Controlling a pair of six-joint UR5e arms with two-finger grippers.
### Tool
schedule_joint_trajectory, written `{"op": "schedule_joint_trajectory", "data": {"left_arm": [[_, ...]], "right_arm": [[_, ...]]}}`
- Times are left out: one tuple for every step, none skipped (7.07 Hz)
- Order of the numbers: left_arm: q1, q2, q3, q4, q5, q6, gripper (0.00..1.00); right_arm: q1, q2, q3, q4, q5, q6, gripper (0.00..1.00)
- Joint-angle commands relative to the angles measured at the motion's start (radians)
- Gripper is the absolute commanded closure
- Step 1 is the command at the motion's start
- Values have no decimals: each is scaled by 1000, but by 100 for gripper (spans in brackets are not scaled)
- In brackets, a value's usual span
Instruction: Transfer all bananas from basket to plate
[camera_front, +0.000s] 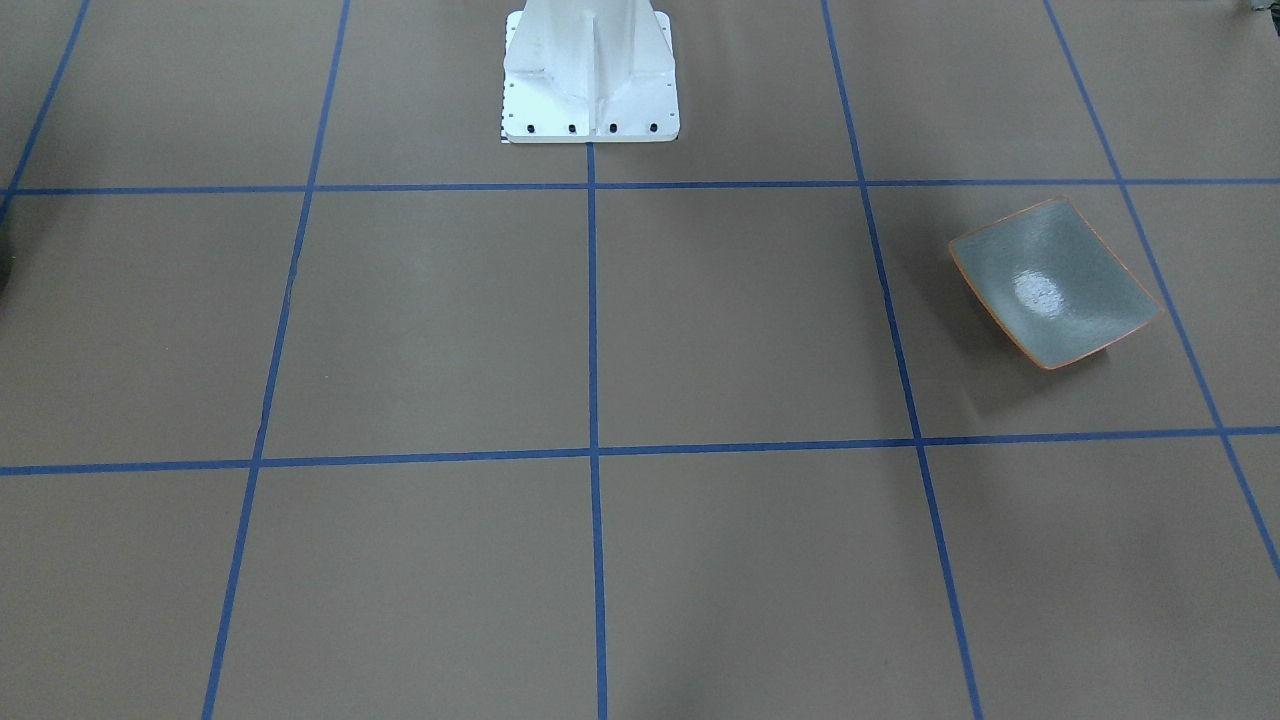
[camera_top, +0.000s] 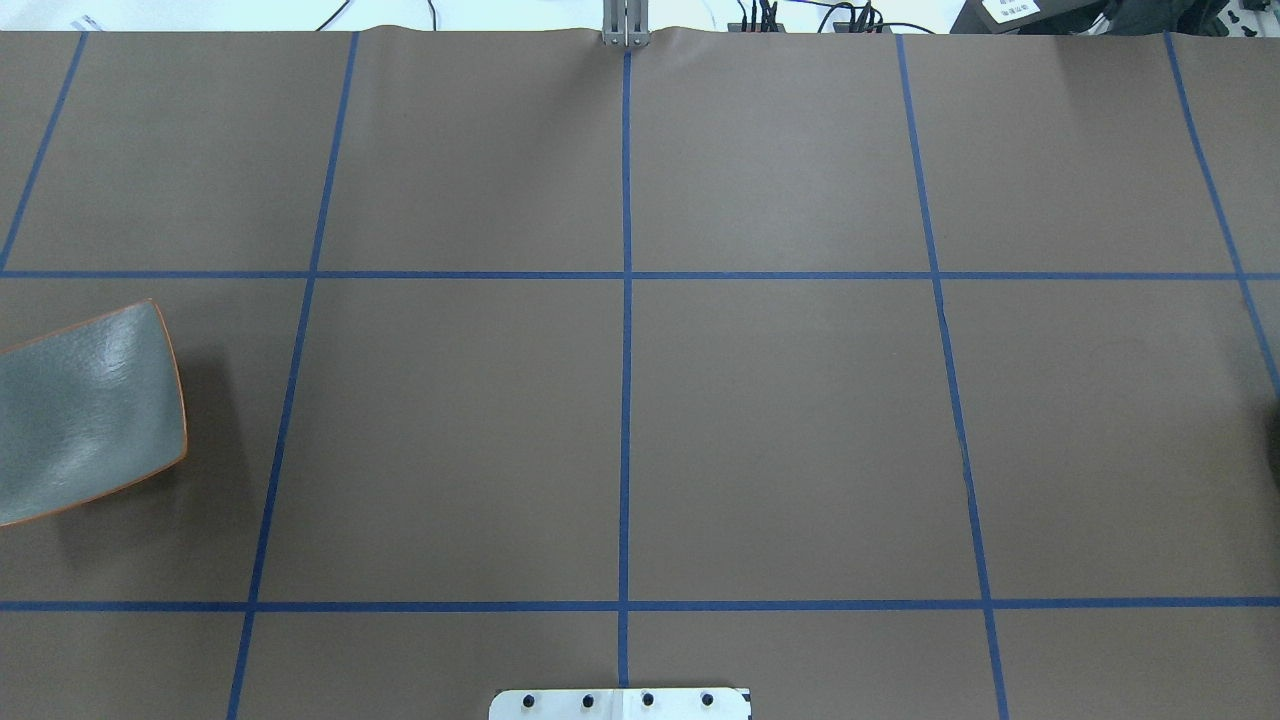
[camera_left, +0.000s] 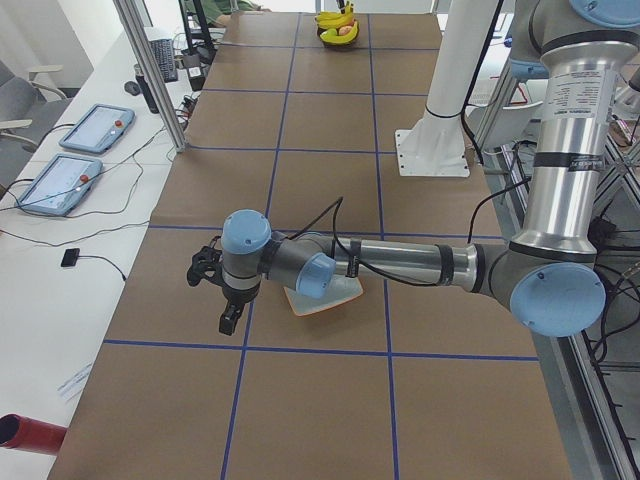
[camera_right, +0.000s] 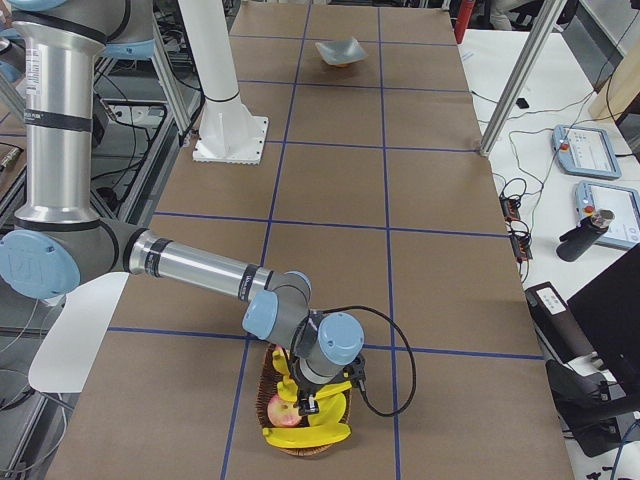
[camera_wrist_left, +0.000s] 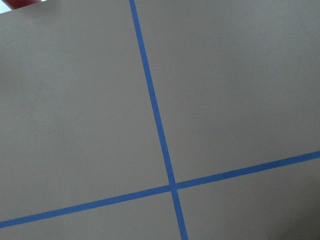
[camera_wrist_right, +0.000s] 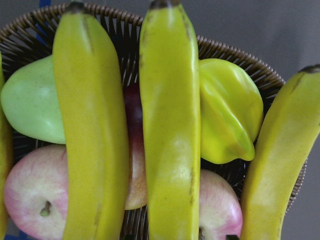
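Bananas (camera_wrist_right: 170, 125) lie side by side across the wicker basket (camera_wrist_right: 235, 55), filling the right wrist view. In the exterior right view my right gripper (camera_right: 310, 395) hangs just over the basket (camera_right: 275, 375) and its bananas (camera_right: 312, 436); it is part open. The grey-green plate (camera_front: 1055, 285) with an orange rim sits bare at the table's other end (camera_top: 85, 410). My left gripper (camera_left: 215, 290) hovers above the table beside the plate (camera_left: 330, 298); its state cannot be told. The left wrist view holds only brown table, blue tape and part of a red object in the top left corner.
Under the bananas are a green fruit (camera_wrist_right: 30, 100), a yellow-green star fruit (camera_wrist_right: 230, 110) and apples (camera_wrist_right: 25, 195). The white robot pedestal (camera_front: 590, 75) stands at mid-table. Metal posts (camera_left: 150, 70) and teach pendants (camera_left: 95, 128) line the operators' side.
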Motion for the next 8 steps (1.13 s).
{"op": "schedule_joint_trajectory", "data": {"left_arm": [[0,4,-3,0,0,0,0],[0,4,-3,0,0,0,0],[0,7,-3,0,0,3,0],[0,7,-1,0,0,3,0],[0,7,0,0,0,4,0],[0,7,-1,0,0,4,0],[0,5,0,0,0,4,0],[0,7,-4,0,-2,6,0]], "right_arm": [[0,-4,-15,1,5,-9,33],[0,-3,-25,3,6,-10,34],[0,-1,-25,1,8,-11,36],[0,2,-27,1,8,-11,38],[-2,6,-25,0,8,-9,38],[-8,9,-27,1,9,-9,38],[-14,11,-27,1,9,-7,39],[-16,14,-29,0,9,-7,39]]}}
